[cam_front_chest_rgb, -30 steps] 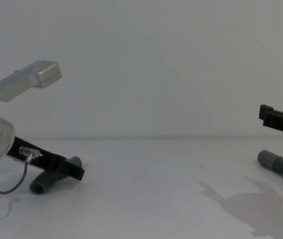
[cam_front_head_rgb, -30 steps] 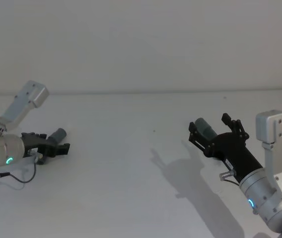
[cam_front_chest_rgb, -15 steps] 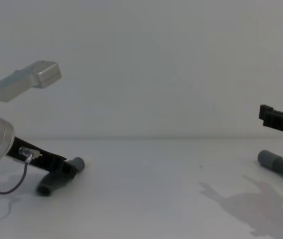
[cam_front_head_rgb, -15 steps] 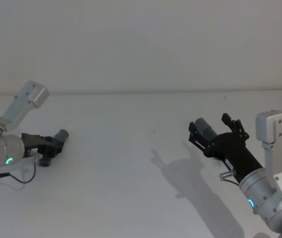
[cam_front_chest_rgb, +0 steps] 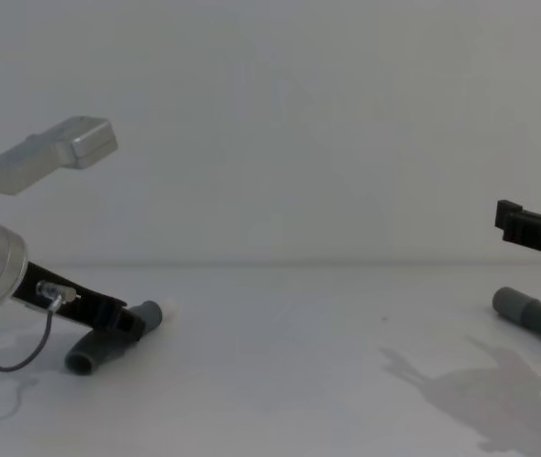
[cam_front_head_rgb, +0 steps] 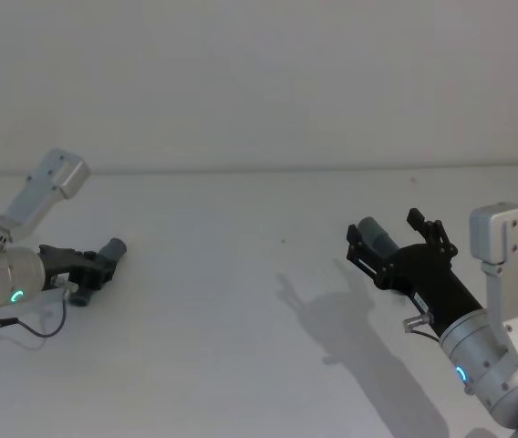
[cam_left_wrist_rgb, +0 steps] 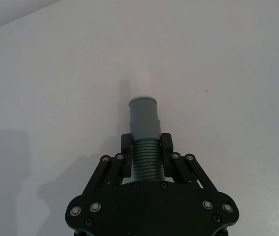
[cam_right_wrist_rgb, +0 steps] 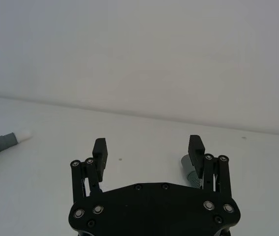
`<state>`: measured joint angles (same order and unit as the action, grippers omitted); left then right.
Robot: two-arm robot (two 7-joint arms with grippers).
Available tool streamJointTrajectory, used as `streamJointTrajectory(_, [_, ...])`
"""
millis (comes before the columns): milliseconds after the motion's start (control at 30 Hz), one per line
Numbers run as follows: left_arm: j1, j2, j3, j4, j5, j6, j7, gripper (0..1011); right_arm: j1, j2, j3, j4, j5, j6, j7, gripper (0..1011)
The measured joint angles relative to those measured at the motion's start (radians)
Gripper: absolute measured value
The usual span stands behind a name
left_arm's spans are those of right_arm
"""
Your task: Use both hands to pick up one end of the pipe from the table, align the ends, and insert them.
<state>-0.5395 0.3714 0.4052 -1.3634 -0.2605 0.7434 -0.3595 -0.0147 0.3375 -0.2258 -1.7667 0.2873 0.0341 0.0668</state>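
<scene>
On the left of the white table (cam_front_head_rgb: 241,310), my left gripper (cam_front_head_rgb: 95,265) is shut on the pipe's (cam_left_wrist_rgb: 146,160) ribbed part just behind its grey cuff (cam_front_head_rgb: 112,247). The cuff (cam_left_wrist_rgb: 144,115) sticks out past the fingertips and ends in a grey rim. In the chest view this end (cam_front_chest_rgb: 149,312) sits low over the table, with a dark grey stub (cam_front_chest_rgb: 84,361) below the gripper. On the right, my right gripper (cam_front_head_rgb: 389,233) stands open above the plain end (cam_front_head_rgb: 374,236). That end (cam_front_chest_rgb: 526,311) lies on the table, close beside one finger (cam_right_wrist_rgb: 195,147).
A thin dark cable (cam_front_head_rgb: 38,327) hangs in a loop from my left wrist. My right arm's shadow (cam_front_head_rgb: 332,315) falls across the table's middle. The table's far edge (cam_front_head_rgb: 259,170) meets a plain pale wall.
My left gripper's fingers have shut on the pipe behind its cuff, and that end has shifted a little. The right gripper has stayed still and open.
</scene>
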Motion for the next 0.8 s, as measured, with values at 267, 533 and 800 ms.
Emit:
streamJointTrajectory(267, [0.000,0.000,0.000,0.000,0.000,0.000,0.000,313,0.000,0.000,0.000,0.000,0.000,0.000,0.000,1002])
streamJointTrajectory(533, [0.000,0.000,0.000,0.000,0.000,0.000,0.000,313,0.012,0.005,-0.005,0.008,-0.005,0.009,0.011,1002])
streamJointTrajectory(800, [0.000,0.000,0.000,0.000,0.000,0.000,0.000,313,0.066,0.027,-0.021,0.037,-0.006,0.087,0.067,1002])
